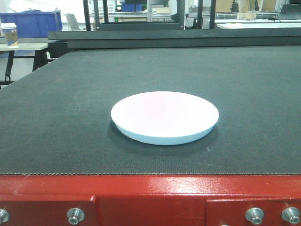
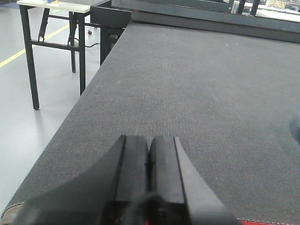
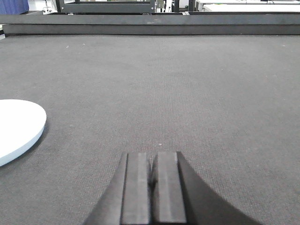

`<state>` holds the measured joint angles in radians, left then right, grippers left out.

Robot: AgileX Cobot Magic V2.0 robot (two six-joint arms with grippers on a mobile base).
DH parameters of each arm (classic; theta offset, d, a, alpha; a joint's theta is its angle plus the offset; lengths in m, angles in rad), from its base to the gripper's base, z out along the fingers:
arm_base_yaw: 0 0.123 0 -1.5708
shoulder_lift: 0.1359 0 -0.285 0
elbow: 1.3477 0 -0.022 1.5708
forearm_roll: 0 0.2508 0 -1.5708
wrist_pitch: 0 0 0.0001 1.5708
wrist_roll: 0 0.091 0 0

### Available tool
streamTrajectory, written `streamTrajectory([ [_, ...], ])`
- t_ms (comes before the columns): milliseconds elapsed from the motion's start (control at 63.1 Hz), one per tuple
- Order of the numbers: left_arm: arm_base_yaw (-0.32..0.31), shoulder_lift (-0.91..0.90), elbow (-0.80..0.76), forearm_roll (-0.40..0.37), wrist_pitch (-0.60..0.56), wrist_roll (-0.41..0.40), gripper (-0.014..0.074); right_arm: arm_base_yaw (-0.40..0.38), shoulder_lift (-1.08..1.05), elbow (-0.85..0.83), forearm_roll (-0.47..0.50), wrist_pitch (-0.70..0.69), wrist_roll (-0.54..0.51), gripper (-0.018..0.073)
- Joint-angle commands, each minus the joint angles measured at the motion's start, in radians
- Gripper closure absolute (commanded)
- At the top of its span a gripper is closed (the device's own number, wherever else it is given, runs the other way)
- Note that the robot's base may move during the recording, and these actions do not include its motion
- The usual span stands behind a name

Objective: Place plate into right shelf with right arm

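Note:
The white plate (image 1: 165,117) with a pale bluish rim lies flat on the dark mat of the red-framed table (image 1: 150,188), near its front edge. Its right part shows at the left edge of the right wrist view (image 3: 16,127). My right gripper (image 3: 153,157) is shut and empty, low over the mat to the right of the plate. My left gripper (image 2: 149,140) is shut and empty, over the mat near the table's left side. The right shelf is out of view. Neither gripper shows in the front view.
A raised dark ledge (image 1: 174,37) runs along the table's far side. A side table (image 2: 51,28) with black legs stands on the floor to the left, bearing a cup (image 1: 10,34).

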<state>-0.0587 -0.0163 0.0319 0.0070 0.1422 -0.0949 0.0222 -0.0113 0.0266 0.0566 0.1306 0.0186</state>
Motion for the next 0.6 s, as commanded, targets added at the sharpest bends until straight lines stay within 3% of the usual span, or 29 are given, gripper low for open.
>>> streamTrajectory([
  [0, -0.002, -0.006, 0.009, 0.000, -0.089, -0.006, 0.0643, -0.004, -0.012, -0.005, -0.011, -0.085, -0.009, 0.0505],
  [586, -0.002, -0.006, 0.009, 0.000, -0.089, -0.006, 0.0643, -0.004, -0.012, -0.005, -0.012, -0.157, -0.009, 0.0505],
])
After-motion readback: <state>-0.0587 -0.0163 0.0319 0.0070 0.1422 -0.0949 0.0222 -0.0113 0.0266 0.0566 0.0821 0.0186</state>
